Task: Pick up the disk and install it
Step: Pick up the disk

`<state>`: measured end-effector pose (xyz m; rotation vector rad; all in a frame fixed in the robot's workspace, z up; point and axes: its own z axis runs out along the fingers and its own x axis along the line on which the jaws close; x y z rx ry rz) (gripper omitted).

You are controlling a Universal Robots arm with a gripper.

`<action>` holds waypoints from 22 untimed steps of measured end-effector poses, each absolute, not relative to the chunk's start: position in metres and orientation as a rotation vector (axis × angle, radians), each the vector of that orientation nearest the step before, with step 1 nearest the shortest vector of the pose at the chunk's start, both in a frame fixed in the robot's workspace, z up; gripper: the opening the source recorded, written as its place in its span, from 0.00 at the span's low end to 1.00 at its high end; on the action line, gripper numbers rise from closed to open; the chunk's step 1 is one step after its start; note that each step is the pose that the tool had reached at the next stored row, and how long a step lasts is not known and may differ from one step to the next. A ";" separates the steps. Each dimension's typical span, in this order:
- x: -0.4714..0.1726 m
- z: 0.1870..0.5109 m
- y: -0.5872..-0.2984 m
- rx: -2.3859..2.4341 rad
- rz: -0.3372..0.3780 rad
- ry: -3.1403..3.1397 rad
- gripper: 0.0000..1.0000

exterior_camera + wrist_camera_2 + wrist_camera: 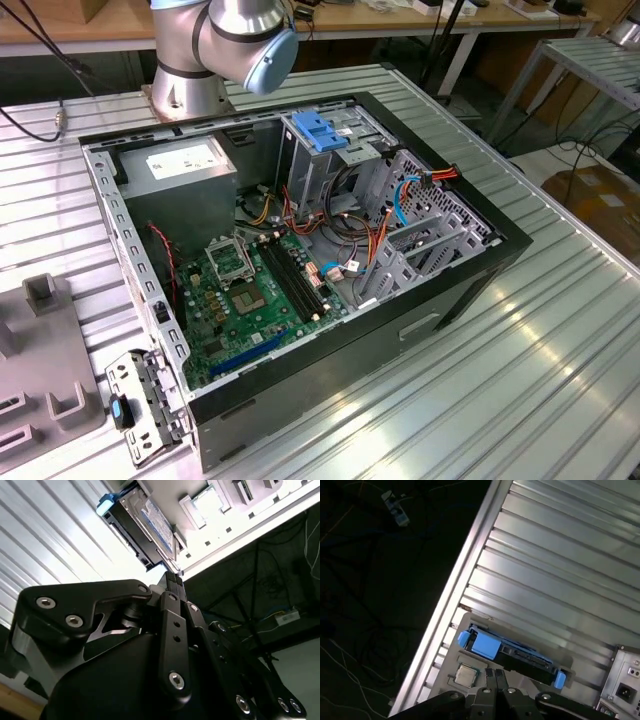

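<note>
The disk [512, 654] stands on its long edge in a grey fixture plate [470, 620] near the edge of the ribbed metal table; it has a dark body with blue plastic rails at its ends. In the second wrist view the disk [142, 527] shows its white and blue label. My gripper [494, 673] hovers just short of the disk's long side, fingers pressed together with nothing between them. In the second wrist view the gripper [171, 578] points at the disk's near corner, apart from it.
The open computer case [470, 290] lies on the table, with a drive cage with a blue top [322, 130], a grey power supply [180, 165] and the motherboard [250, 300] inside. A small chip [465, 675] sits in the plate beside the disk. The arm's base [200, 60] stands behind the case.
</note>
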<state>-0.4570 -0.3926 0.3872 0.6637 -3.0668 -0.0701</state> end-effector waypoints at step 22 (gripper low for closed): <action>-0.457 0.387 -0.393 1.369 -0.067 -2.812 0.11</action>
